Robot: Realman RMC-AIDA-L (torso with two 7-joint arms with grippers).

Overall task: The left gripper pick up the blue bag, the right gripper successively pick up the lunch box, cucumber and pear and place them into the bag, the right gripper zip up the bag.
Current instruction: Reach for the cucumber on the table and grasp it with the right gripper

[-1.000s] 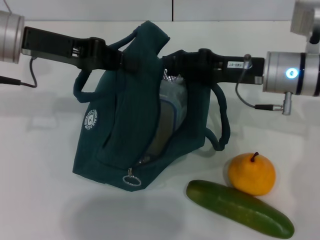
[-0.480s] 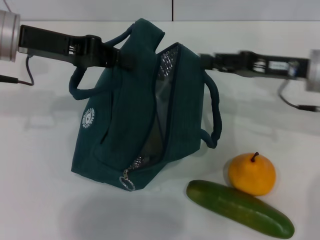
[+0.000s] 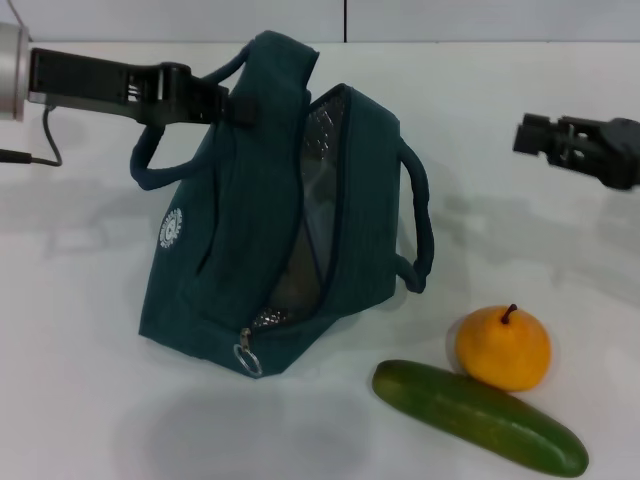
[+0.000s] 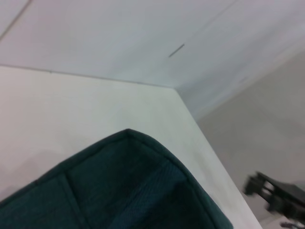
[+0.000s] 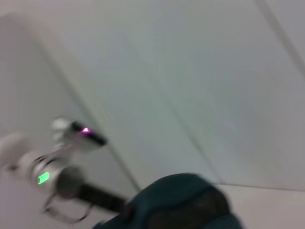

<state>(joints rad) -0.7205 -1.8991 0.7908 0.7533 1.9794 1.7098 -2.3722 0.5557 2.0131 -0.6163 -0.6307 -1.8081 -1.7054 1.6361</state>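
The left gripper (image 3: 232, 103) is clamped on the blue bag (image 3: 280, 230); the empty right gripper (image 3: 530, 135), fingers' spacing unclear, hangs behind the cucumber (image 3: 478, 417), which lies near-right, slanting left-to-right.

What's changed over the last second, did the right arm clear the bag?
Yes. The right gripper left the bag mouth and withdrew to the right, now apart from it. The left gripper still holds the bag's top, shifted slightly left. Pear and cucumber haven't moved.
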